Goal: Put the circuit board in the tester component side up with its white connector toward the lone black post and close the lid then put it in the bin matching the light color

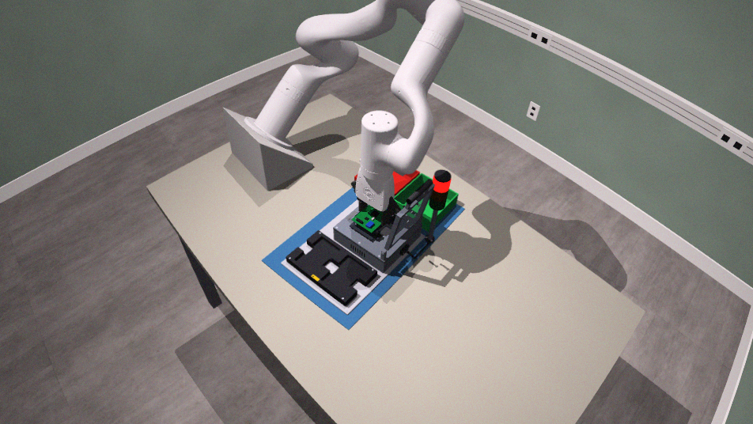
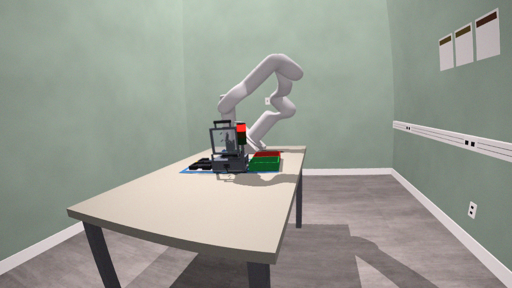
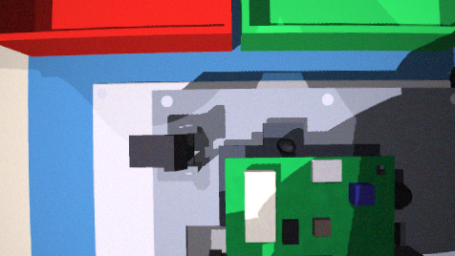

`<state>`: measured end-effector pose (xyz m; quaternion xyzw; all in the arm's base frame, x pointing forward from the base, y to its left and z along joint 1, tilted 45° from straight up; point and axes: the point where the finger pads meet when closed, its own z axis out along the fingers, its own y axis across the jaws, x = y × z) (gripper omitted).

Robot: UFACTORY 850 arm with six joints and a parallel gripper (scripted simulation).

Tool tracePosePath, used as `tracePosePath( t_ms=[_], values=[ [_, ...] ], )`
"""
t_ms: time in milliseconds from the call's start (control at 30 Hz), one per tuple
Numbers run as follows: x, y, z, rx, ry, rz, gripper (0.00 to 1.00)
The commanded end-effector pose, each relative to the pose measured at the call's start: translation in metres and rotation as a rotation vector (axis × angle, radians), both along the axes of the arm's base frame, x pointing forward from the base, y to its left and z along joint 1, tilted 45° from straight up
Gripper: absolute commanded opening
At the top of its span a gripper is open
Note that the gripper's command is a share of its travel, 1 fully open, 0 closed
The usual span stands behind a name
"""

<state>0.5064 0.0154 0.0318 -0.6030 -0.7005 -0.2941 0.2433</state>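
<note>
The claw is closed on the green circuit board, and holds it over the grey tester. The lid stands open. The signal light shines red, near the green bin; the red bin is beside that bin.
</note>
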Motion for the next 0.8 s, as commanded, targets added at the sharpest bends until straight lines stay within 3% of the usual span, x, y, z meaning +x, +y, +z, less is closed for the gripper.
tracePosePath(
  t_ms=[0, 300, 767],
  values=[
    [0.001, -0.001, 0.001, 0.000, -0.001, -0.001, 0.79],
    [0.001, -0.010, 0.010, 0.000, -0.001, -0.001, 0.79],
    [0.000, -0.047, 0.047, 0.000, -0.001, -0.001, 0.79]
  ],
)
